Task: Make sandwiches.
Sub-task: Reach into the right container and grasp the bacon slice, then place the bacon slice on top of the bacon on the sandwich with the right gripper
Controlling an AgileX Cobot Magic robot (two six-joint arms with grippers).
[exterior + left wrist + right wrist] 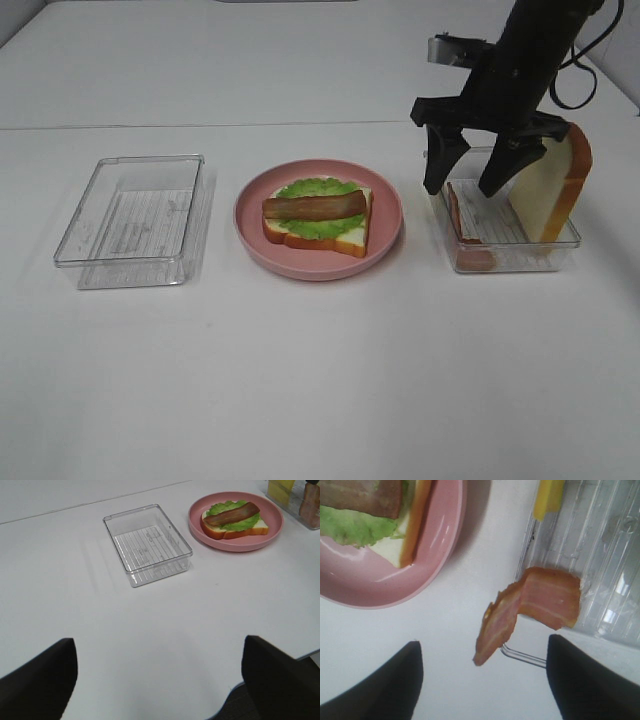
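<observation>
Sandwich (316, 218) work stands half built on the round pink plate (390, 215) at the middle of the white table (320, 380): one white bread slice (352, 240) with orange-brown crust lies flat, green lettuce (318, 188) covers it, and a brown bacon strip (315, 207) lies lengthwise on the lettuce. To the right of the plate, and clear of it, sits a clear plastic container (520, 258). A second bread slice (545, 195) stands on edge in the container, leaning at its right end. The right gripper (460, 190) hangs over the left part of that container with its two dark fingers pointing down and spread wide; a piece of meat lines up with the gap between them, and the upright slice is just beside the finger nearer to it. From the right wrist camera a pinkish streaked meat slice (540, 600) is draped over the container's rim, one end hanging outside above the table, and a yellow cheese piece (547, 497) shows inside the container farther along. A ribbed clear tray (190, 215) rests on the table to the left of the plate, apart from it. The left gripper (157, 650) is seen only in its own wrist view: its fingers (40, 680) stand wide apart over bare tabletop, well back from the tray and plate, gripping nothing.
</observation>
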